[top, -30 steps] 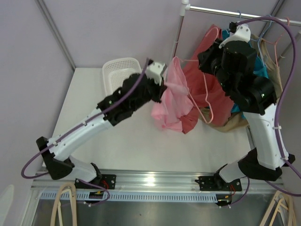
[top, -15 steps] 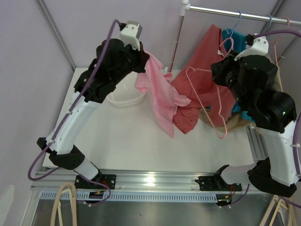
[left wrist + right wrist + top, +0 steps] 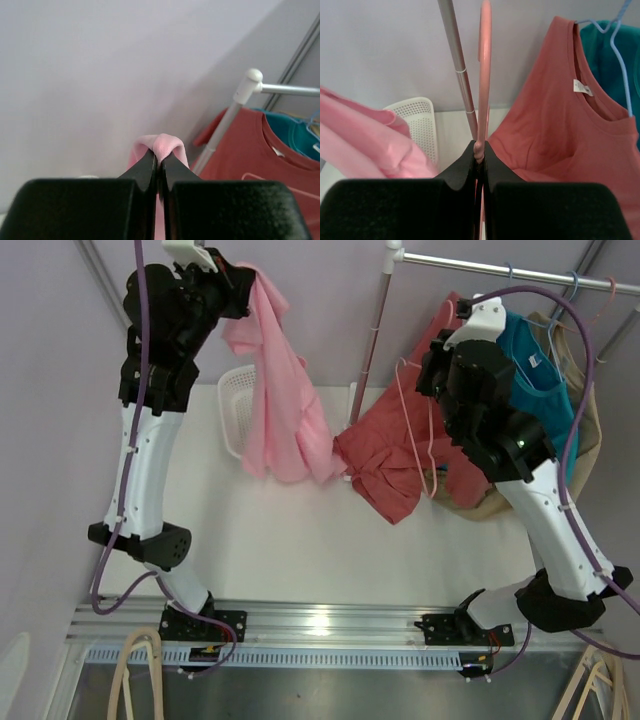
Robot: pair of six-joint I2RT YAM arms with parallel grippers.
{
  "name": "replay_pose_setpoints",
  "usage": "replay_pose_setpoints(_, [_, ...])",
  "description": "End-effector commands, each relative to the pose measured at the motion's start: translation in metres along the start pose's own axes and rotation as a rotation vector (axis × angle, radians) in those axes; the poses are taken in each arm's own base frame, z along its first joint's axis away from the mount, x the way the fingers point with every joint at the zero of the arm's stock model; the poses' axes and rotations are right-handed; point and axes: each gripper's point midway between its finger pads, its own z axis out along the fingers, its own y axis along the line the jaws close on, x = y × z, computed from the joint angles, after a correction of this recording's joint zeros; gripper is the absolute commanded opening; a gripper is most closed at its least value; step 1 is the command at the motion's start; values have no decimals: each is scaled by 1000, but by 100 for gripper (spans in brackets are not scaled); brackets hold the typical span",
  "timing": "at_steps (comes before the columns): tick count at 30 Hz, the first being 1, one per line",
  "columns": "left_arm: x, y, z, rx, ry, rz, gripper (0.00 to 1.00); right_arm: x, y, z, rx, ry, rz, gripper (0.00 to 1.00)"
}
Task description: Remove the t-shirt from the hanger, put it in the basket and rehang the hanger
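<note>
The pink t-shirt [image 3: 283, 410] hangs free from my left gripper [image 3: 243, 282], raised high at the back left over the basket. The left jaws are shut on a fold of the pink t-shirt [image 3: 165, 145]. My right gripper [image 3: 432, 365] is shut on the bare pink hanger [image 3: 415, 425], held upright by the rack pole. In the right wrist view the jaws pinch the hanger [image 3: 484, 75], with the pink t-shirt [image 3: 365, 145] off to the left, apart from it.
A white basket [image 3: 233, 410] stands behind the pink t-shirt. A red t-shirt [image 3: 400, 455] and a teal one [image 3: 540, 370] hang on the rack rail [image 3: 500, 268] at the back right. The rack pole [image 3: 460, 70] rises close by the hanger.
My left gripper has lifted the pink t-shirt up and to the left, off the hanger. My right gripper has swung the bare hanger left, towards the rack pole.
</note>
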Motion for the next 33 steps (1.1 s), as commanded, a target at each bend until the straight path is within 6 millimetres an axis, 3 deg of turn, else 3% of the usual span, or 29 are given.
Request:
replay_pose_setpoints(1, [-72,-11,-7,90,-239,-9,1,-29,1,8,23,-111,-4,0])
replay_pose_setpoints(2, [-87,-13,-8,97,-303,3,1,-32,4,13,23,-133,-15,0])
replay_pose_setpoints(5, [-107,-5,-5,57,-404,39,0,-32,3,29,37,-166,-36,0])
replay_pose_setpoints(8, [-118,4,1,28,-472,48,1,-33,-1,44,50,-185,-34,0])
replay_pose_setpoints(10, [-117,12,9,10,-491,54,1,-31,1,56,53,-182,-44,0])
replay_pose_setpoints(13, [-130,21,10,-4,-558,82,1,-28,0,69,66,-180,-69,0])
replay_pose_setpoints(16, [-114,49,26,-70,-528,87,1,-30,-6,77,69,-190,-65,0])
replay_pose_setpoints(18, [-86,73,46,-108,-466,63,1,-28,-12,83,72,-188,-61,0])
replay_pose_setpoints(19, [-77,95,50,-144,-445,53,1,-28,-10,85,56,-190,-54,0])
replay_pose_setpoints(20, [-52,115,67,-160,-400,-1,1,-28,-11,87,55,-192,-50,0])
replay_pose_setpoints(23, [-12,158,85,-210,-304,-78,1,-25,-10,93,52,-184,-58,0])
replay_pose_setpoints(24, [15,172,96,-230,-253,-96,1,-27,-10,94,50,-186,-56,0])
replay_pose_setpoints(29, [74,197,114,-272,-139,-144,1,-27,-10,96,47,-181,-56,0])
replay_pose_setpoints(33, [138,206,115,-312,40,-220,1,-32,-7,97,12,-184,-48,0])
